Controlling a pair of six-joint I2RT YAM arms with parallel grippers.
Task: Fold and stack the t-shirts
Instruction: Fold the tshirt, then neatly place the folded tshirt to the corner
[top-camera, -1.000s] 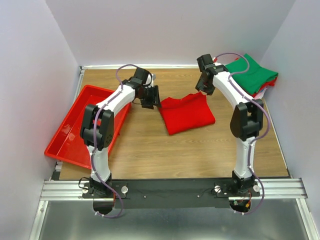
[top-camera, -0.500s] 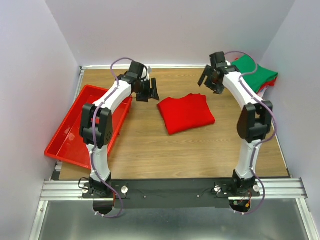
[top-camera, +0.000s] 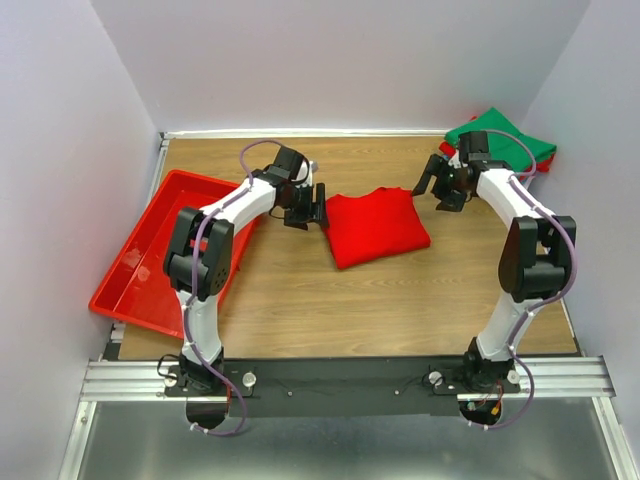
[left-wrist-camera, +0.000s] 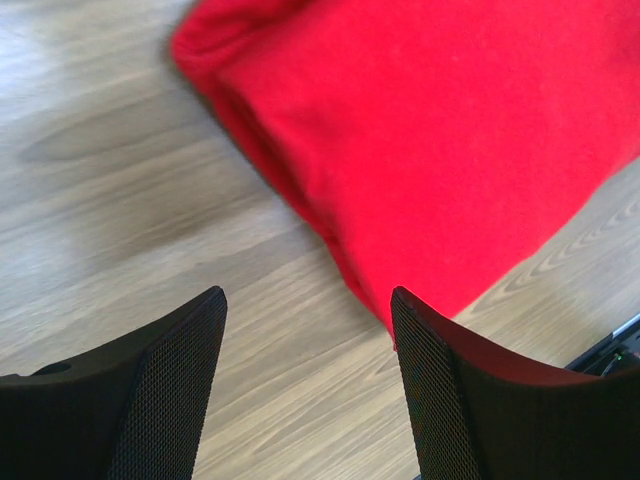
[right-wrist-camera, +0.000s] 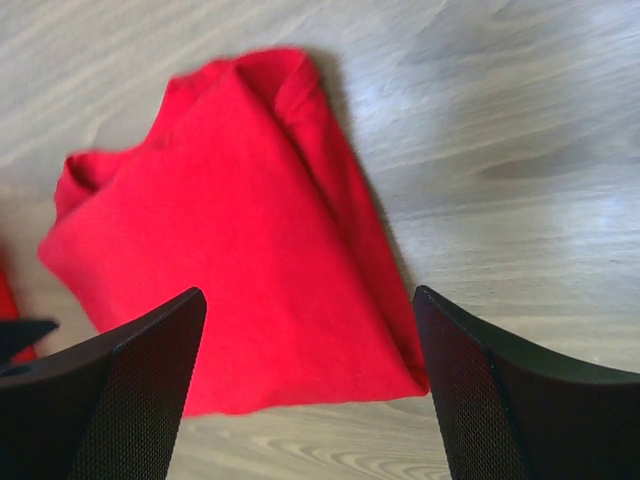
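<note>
A folded bright red t-shirt (top-camera: 372, 226) lies on the table's middle. It also shows in the left wrist view (left-wrist-camera: 440, 130) and in the right wrist view (right-wrist-camera: 240, 250). My left gripper (top-camera: 312, 206) is open and empty, just left of the shirt's left edge, above bare wood (left-wrist-camera: 310, 330). My right gripper (top-camera: 438, 188) is open and empty, above and to the right of the shirt's far right corner. A stack of folded t-shirts with a green one (top-camera: 505, 142) on top sits at the back right corner, red cloth under it.
A red plastic tray (top-camera: 150, 250) lies tilted at the table's left side, beside the left arm. White walls close in the table at the back and both sides. A metal rail runs along the near edge.
Both grippers have come down toward the folded red shirt. The left one moved lower beside its left edge. The right one moved right and lower. The shirt has not moved.
</note>
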